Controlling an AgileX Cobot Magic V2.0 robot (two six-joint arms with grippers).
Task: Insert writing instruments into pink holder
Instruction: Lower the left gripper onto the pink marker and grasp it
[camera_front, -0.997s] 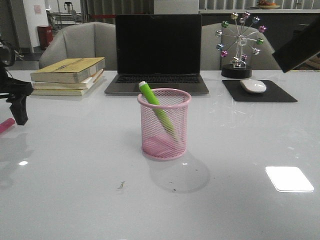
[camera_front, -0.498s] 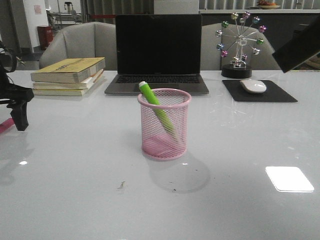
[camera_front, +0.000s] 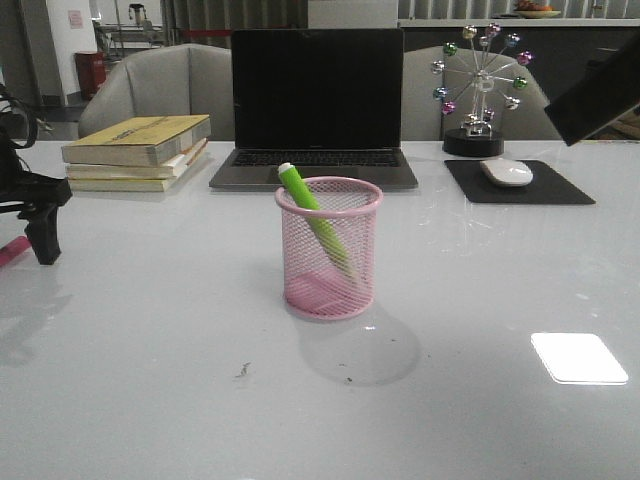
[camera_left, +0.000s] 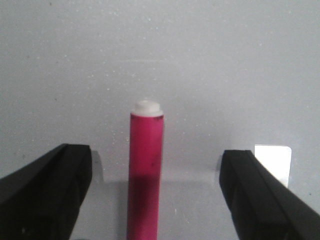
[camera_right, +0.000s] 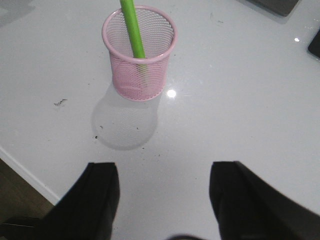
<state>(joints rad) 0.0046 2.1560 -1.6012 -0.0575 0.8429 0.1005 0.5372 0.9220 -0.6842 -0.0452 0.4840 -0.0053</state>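
On the white tabletop (camera_front: 150, 340), the pink holder (camera_front: 329, 248) stands upright near the middle with the lime green marker (camera_front: 313, 212) leaning inside it, white end up. Well to its left, the left gripper (camera_left: 155, 195) hangs spread wide either side of the magenta marker (camera_left: 145, 172), which lies flat, ungrasped. Right gripper (camera_right: 162, 200) gapes empty, short of the holder.

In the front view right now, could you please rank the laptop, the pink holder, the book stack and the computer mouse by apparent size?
1. laptop
2. book stack and pink holder: about equal, and the holder is nearer, so no firm ranking.
3. computer mouse
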